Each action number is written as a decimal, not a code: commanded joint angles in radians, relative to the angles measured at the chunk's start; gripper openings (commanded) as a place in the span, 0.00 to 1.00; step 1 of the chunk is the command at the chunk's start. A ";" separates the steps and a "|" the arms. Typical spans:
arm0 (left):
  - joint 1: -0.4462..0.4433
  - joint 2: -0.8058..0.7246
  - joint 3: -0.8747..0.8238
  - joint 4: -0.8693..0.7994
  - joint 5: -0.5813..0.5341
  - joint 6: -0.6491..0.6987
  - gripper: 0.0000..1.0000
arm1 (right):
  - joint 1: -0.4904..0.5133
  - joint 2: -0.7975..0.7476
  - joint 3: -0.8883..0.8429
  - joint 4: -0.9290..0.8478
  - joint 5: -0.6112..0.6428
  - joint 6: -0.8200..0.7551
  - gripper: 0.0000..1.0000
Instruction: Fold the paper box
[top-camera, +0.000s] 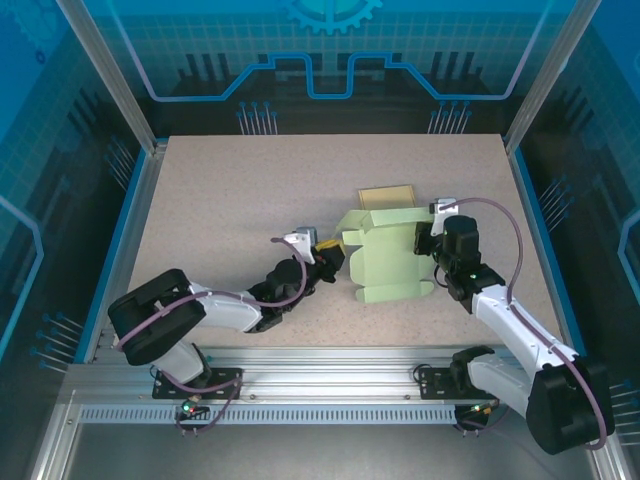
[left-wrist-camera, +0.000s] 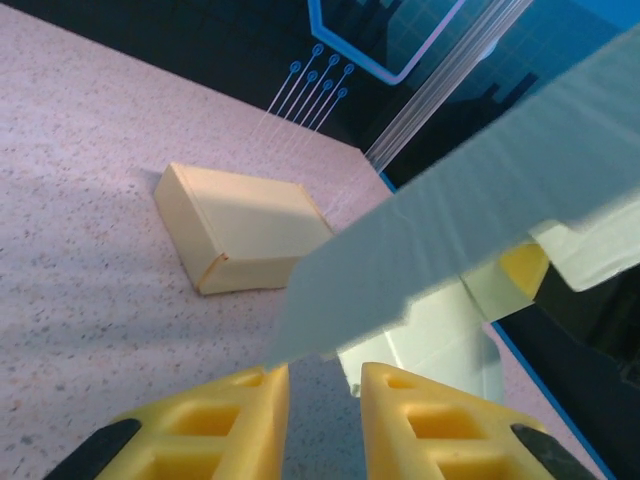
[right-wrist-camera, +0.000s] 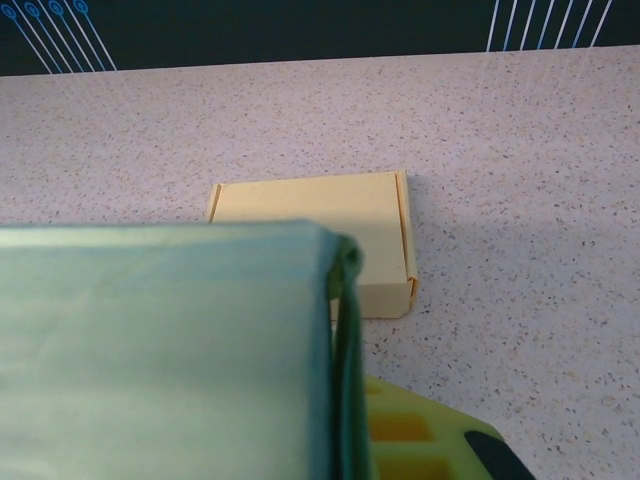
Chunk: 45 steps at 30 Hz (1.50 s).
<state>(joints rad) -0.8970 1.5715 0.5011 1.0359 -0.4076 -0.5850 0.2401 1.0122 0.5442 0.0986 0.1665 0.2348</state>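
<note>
The left arm and right arm wear white shells between bulky black joint housings. A thin mauve cable loops back from behind each wrist. The left gripper has yellow moulded fingers with square hollow pockets and black patches further back. The right gripper matches.
</note>
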 joint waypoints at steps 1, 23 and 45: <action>0.016 0.007 0.013 -0.034 -0.005 -0.038 0.25 | -0.007 -0.025 -0.006 0.024 -0.010 0.005 0.00; 0.031 0.183 0.118 0.189 0.113 -0.018 0.19 | -0.007 -0.036 -0.015 0.030 -0.031 0.008 0.00; 0.031 0.278 0.226 0.174 0.189 -0.014 0.44 | -0.007 -0.032 -0.018 0.036 -0.058 0.009 0.00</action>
<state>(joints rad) -0.8608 1.8286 0.6853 1.1572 -0.2604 -0.6167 0.2279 0.9916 0.5362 0.1108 0.1745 0.2424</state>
